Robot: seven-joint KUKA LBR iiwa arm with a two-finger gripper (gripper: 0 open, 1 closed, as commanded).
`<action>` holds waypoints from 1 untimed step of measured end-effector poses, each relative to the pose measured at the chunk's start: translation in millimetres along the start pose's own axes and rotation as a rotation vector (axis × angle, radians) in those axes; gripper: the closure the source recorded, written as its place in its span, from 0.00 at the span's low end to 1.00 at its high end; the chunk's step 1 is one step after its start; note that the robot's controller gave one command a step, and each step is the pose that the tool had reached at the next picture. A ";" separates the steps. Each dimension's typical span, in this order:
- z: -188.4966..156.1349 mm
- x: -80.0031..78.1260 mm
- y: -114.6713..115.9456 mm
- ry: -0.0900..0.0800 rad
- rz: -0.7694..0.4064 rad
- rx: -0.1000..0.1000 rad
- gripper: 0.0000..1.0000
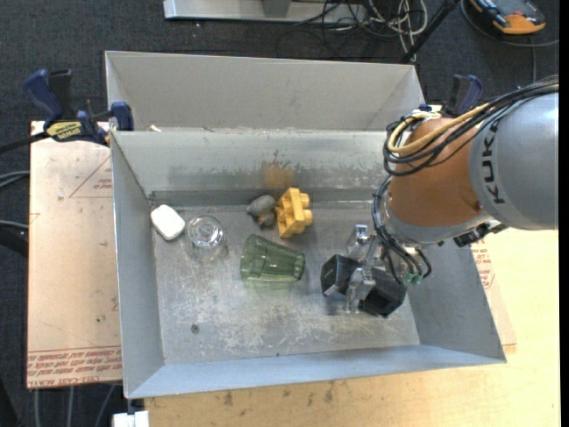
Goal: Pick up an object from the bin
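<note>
Five loose things are lying in the bin [133, 238], and the gripper [357, 285] is hanging low toward 4 o'clock; I cannot tell if it is spread or closed. At its 9 o'clock a green glass [271, 261] is lying on its side, apart from it. A yellow block toy [293, 212], grey stone [260, 206], clear glass [205, 233] and white lump [167, 221] are sitting beyond, toward 10 o'clock.

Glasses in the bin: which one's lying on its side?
The green glass. It lies toppled on its side, while the clear glass to its left stands upright with its mouth up.

Grey bin [233, 326]: white block [167, 221], green cup [271, 261], yellow brick toy [293, 212], grey-brown stone [261, 206].
</note>
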State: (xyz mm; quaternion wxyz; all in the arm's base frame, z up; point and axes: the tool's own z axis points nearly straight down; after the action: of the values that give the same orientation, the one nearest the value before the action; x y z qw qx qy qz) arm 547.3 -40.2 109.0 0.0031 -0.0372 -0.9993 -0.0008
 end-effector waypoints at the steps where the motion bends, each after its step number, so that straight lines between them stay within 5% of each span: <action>1: -16.6 0.3 0.0 0.000 0.001 0.000 1.00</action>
State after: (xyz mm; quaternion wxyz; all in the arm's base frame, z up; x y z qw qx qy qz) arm 547.1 -40.1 125.6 0.0033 -0.0375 -0.9993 -0.0007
